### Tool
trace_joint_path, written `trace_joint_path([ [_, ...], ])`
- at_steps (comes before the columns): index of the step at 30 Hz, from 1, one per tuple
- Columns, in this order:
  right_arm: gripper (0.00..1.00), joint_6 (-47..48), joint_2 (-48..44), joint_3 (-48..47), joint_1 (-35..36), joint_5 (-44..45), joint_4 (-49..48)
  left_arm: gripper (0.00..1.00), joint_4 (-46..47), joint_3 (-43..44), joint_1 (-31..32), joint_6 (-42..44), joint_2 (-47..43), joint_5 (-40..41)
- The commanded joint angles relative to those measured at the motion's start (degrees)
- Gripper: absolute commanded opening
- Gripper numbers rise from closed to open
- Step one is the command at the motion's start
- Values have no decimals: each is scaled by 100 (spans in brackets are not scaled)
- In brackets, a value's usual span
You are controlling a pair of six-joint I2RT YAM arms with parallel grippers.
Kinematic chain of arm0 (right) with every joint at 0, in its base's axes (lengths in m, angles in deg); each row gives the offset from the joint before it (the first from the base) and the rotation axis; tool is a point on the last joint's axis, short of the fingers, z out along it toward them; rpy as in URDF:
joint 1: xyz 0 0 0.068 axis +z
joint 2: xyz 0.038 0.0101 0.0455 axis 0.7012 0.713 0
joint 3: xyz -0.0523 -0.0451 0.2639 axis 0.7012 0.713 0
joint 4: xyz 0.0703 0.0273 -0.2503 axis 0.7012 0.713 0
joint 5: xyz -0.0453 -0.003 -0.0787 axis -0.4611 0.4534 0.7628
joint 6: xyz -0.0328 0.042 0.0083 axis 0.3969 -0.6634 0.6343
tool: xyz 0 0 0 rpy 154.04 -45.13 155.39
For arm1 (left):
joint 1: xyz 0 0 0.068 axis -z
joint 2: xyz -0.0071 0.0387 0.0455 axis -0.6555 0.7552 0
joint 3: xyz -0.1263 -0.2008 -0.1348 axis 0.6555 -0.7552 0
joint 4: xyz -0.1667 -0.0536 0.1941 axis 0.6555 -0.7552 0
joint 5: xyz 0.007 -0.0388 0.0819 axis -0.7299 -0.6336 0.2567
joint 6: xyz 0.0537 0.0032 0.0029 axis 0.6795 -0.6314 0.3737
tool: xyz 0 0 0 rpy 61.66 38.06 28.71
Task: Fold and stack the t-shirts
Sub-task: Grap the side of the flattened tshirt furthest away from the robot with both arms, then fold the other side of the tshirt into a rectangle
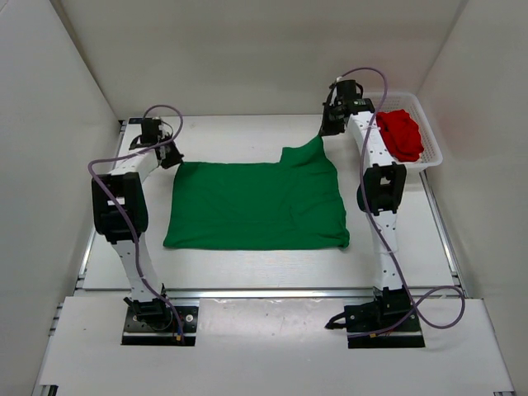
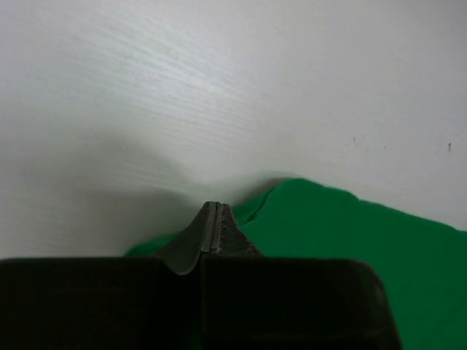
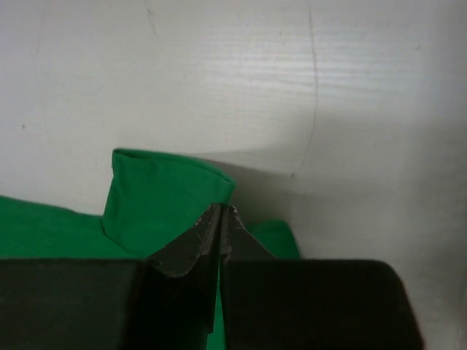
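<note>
The green t-shirt (image 1: 256, 206) is spread on the table (image 1: 247, 268), long axis left to right. Its far-left corner is pinched in the clenched left end effector (image 2: 213, 208), and its raised far-right corner in the clenched right end effector (image 3: 222, 211). The cloth lies nearward of both.

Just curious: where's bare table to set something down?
Bare white table beyond the bright green cloth t-shirt, between left gripper and right gripper; the strip on its near side. Crowded: white plastic mesh basket holding the red cloth t-shirt.
</note>
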Motion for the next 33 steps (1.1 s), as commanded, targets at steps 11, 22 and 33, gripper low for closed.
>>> trace_joint_path([
  [11, 0, 96, -1958, 830, 598, 488, 1451, 0, 371, -1073, -383, -359, -1306, -643],
  [22, 0, -71, -5017, 6464, 441, 278, -1458, 0, 653, -1777, -550, -342, -1684, -662],
  [33, 0, -563, -7066, 9228, 36, 182, -2725, 0, 917, -2647, -682, -324, -2650, -564],
])
